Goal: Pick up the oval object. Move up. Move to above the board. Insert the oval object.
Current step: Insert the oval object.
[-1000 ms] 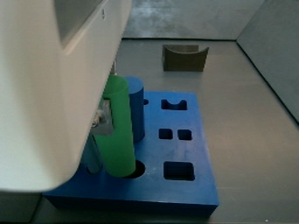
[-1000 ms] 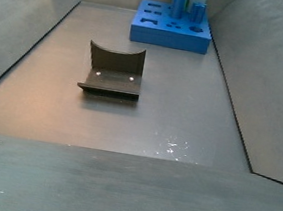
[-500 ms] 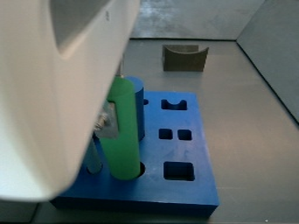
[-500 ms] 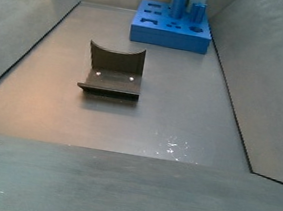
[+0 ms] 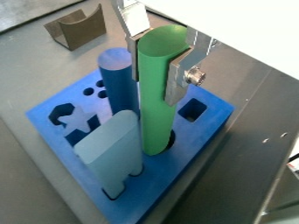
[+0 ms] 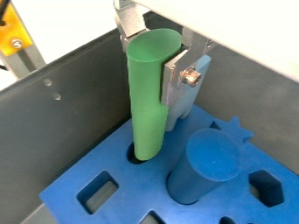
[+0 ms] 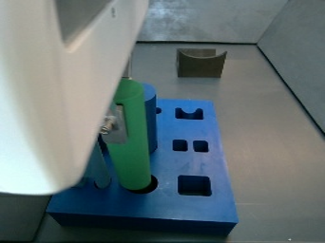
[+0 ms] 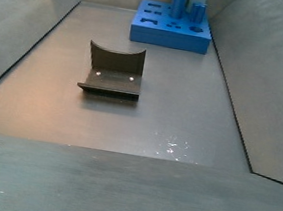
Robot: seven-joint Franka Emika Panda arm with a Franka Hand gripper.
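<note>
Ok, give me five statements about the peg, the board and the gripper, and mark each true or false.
1. The green peg has its lower end in a hole of the board. True.
2. The gripper is open and clear of the peg. False: its fingers clamp the peg.
3. A dark blue cylinder stands on the board. True.
4. The brown U-shaped block sits on the board. False: it rests on the floor beyond.
5. The peg lies flat. False: it is upright.

Bright green oval object (image 5: pixel 158 87), dark blue board (image 5: pixel 70 109), silver hand (image 5: pixel 159 54).
</note>
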